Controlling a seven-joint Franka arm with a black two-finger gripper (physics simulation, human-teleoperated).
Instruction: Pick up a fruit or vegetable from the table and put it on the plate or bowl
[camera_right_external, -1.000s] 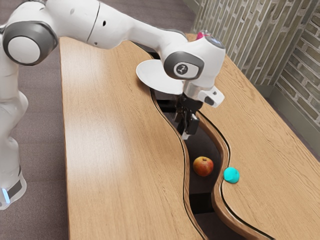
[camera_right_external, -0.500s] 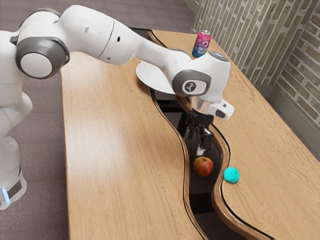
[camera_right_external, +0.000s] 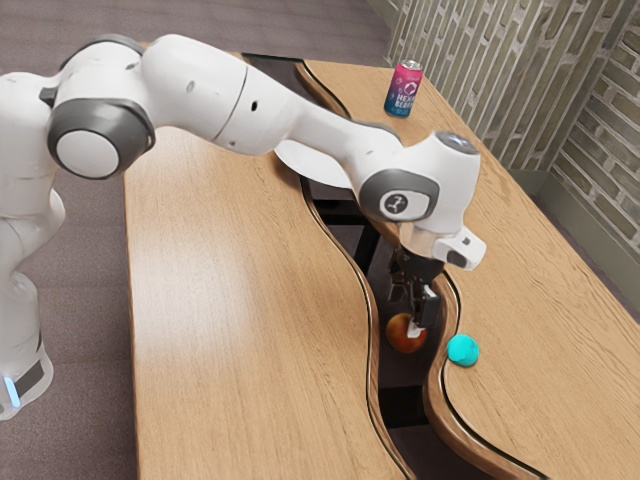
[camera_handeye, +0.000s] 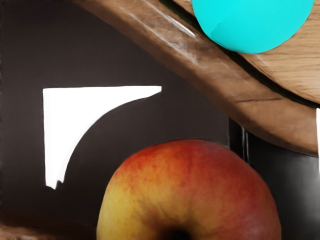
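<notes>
The red-and-yellow round apple (camera_right_external: 403, 338) lies in the dark recessed channel (camera_right_external: 402, 400) that winds between the two halves of the light wooden desk (camera_right_external: 230, 300). It is near the small teal ball (camera_right_external: 462, 349), which sits up on the wooden part at the exterior view's right. The black two-finger gripper (camera_right_external: 413, 312) hangs just above the apple, spread and holding nothing, its tips about level with the fruit's top. In the wrist view the apple (camera_handeye: 190, 195) is directly under the hand, stem hollow showing, with the teal ball (camera_handeye: 250, 22) beyond the channel's raised wooden lip.

The apple is probably firm and moderately heavy, with a smooth, waxy skin that could slide out of a pinch placed too high. The widest girth, below the shoulder, looks like the best place to grip. Being round, it may roll if nudged off-centre. The white round plate (camera_right_external: 295, 158) lies farther up the desk, partly behind the arm.
</notes>
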